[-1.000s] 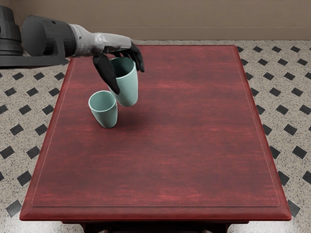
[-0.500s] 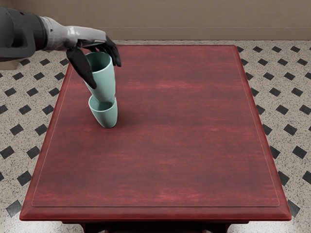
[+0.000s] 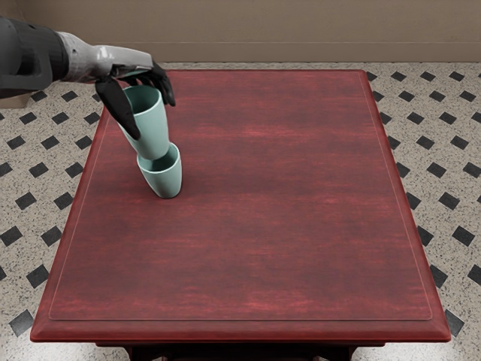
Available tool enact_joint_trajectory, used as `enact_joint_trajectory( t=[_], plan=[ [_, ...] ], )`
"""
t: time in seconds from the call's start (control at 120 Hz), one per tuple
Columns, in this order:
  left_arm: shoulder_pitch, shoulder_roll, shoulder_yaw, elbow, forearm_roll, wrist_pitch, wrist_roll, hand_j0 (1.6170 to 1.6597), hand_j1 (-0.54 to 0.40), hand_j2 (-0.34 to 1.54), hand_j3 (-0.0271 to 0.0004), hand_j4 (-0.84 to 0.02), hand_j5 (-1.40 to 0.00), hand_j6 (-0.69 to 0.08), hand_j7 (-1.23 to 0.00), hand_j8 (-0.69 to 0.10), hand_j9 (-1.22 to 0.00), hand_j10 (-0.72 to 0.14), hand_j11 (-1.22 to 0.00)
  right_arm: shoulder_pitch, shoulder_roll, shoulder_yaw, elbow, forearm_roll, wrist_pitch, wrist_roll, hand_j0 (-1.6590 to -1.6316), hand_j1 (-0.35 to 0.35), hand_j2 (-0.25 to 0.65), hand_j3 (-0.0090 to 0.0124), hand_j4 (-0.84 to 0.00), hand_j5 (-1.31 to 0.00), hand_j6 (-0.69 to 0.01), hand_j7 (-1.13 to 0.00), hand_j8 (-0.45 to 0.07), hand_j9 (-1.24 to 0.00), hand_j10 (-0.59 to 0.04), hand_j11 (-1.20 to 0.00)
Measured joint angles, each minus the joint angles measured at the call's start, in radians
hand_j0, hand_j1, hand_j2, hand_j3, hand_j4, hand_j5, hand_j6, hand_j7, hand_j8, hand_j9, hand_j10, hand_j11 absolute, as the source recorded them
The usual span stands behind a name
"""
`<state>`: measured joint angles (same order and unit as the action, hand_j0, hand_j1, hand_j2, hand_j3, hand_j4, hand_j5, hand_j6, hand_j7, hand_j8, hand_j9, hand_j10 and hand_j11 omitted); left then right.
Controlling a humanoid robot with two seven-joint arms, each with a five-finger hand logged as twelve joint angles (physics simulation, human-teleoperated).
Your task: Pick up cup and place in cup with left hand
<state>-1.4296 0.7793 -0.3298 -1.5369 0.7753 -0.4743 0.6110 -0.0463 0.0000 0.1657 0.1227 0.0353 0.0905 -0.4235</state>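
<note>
Cup held over cup, close to going in

The held cup [image 3: 151, 128] is up in the air, with its bottom at the mouth of the standing cup [image 3: 167, 181]. The left hand [image 3: 124, 62] has it near the top, with the thumb [image 3: 119, 109] on one side and the fingers [image 3: 163, 86] on the other. The standing cup is on the table [image 3: 285, 226], with its open end up.

The job now is to line the two up and let the top one down inside. I can't tell if they touch, or if the bottom is a tiny bit in. In the head view the held cup looks a bit too far to the left, and it seems to lean. So the hand should first get its bottom right over the middle of the hole — just a small move — and make it stand as straight as the other one.

Then it should go down slowly. If the bottom hits the rim, pushing hard could slide the standing cup or tip it over. It is better to lift a little and try again. The hand should hold on until the cup sits well inside, then let go softly — so the thumb does not drag it back out.
</note>
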Motion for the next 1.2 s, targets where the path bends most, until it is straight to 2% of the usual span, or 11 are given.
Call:
enact_joint_trajectory(
  t=[0.25, 0.55, 0.8, 1.2],
  plan=[
    [0.002, -0.02, 0.003, 0.017, 0.006, 0.002, 0.0, 1.6531, -0.186, 0.11, 0.0, -0.486, -0.73, -0.273, -0.73, -0.168, -0.71, -0.227, -0.71, 0.0, 0.0, 0.0, 0.0, 0.0, 0.0, 0.0, -1.6581, -0.349, 0.0, 0.0, 0.0, 0.0, 0.0, 0.0, 0.0, 0.0, 0.0, 0.0],
    [0.029, -0.041, 0.004, 0.046, 0.038, 0.002, 0.0, 1.6512, -0.239, 0.14, 0.0, -0.482, -0.8, -0.195, -0.79, -0.104, -0.75, -0.175, -0.75, 0.0, 0.0, 0.0, 0.0, 0.0, 0.0, 0.0, -1.6581, -0.349, 0.0, 0.0, 0.0, 0.0, 0.0, 0.0, 0.0, 0.0, 0.0, 0.0],
    [0.046, -0.07, 0.004, 0.055, 0.075, 0.007, 0.0, 1.6505, -0.236, 0.14, 0.0, -0.487, -0.81, -0.195, -0.8, -0.097, -0.76, -0.169, -0.76, 0.0, 0.0, 0.0, 0.0, 0.0, 0.0, 0.0, -1.6581, -0.349, 0.0, 0.0, 0.0, 0.0, 0.0, 0.0, 0.0, 0.0, 0.0, 0.0],
    [0.046, -0.069, 0.004, 0.057, 0.088, 0.009, 0.0, 1.6499, -0.239, 0.14, 0.0, -0.486, -0.81, -0.187, -0.81, -0.09, -0.76, -0.166, -0.76, 0.0, 0.0, 0.0, 0.0, 0.0, 0.0, 0.0, -1.6581, -0.349, 0.0, 0.0, 0.0, 0.0, 0.0, 0.0, 0.0, 0.0, 0.0, 0.0]
  ],
)
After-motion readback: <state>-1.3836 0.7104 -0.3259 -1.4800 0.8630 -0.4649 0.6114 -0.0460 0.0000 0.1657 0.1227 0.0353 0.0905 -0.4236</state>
